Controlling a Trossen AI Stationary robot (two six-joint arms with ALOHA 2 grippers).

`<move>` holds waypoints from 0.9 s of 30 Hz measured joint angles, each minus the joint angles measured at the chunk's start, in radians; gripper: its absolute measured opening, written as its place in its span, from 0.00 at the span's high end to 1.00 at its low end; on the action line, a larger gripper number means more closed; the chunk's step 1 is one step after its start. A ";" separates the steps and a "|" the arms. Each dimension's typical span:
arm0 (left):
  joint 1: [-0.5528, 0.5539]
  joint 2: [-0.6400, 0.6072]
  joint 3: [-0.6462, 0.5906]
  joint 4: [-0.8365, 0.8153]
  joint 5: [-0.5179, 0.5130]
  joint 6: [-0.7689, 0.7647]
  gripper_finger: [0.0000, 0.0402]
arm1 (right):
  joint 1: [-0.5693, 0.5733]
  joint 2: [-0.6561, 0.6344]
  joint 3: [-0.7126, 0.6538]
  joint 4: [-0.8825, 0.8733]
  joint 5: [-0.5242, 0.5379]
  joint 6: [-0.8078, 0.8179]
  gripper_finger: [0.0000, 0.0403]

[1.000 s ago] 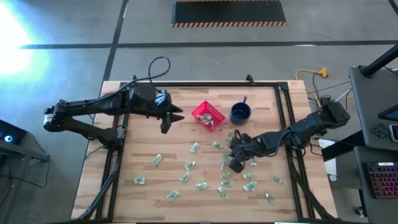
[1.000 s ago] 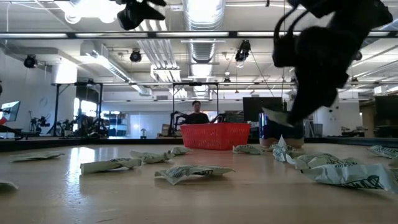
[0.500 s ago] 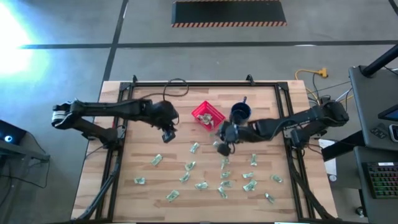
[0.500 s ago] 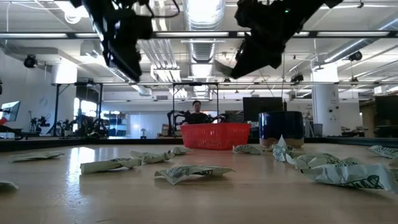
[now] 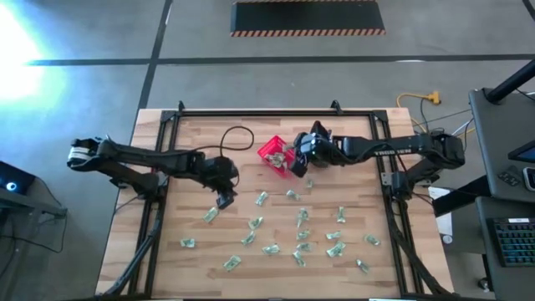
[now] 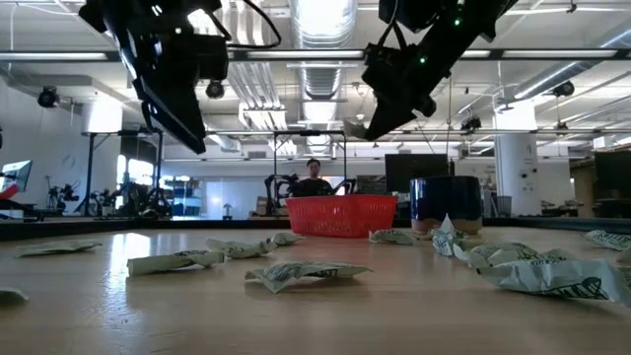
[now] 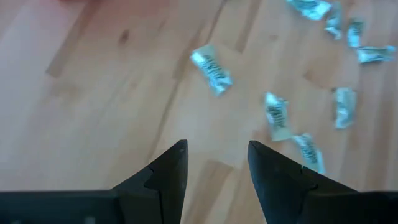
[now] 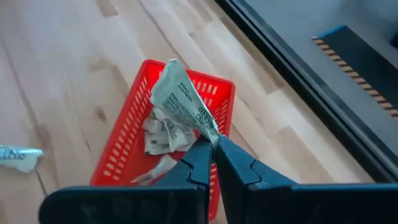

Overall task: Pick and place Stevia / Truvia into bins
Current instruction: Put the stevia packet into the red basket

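Right pincer (image 8: 211, 152) clamped on one sachet (image 8: 181, 99) by its end, paper free above red basket (image 8: 127, 152), poised for drop | left pincer (image 7: 214, 165) apart, empty, over bare tabletop (image 7: 106, 124) | loose sachets (image 7: 211, 67) just ahead, likely next

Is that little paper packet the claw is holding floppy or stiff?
Probably fairly limp: the sachet looks crumpled, pinched by one corner in the right gripper. Likely very light, since that pinch holds it over the basket. Flat, so unlikely to roll.
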 joint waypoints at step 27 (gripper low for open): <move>-0.141 -0.107 -0.043 0.012 0.015 -0.247 0.62 | -0.081 0.204 0.127 0.052 -0.293 -0.128 0.64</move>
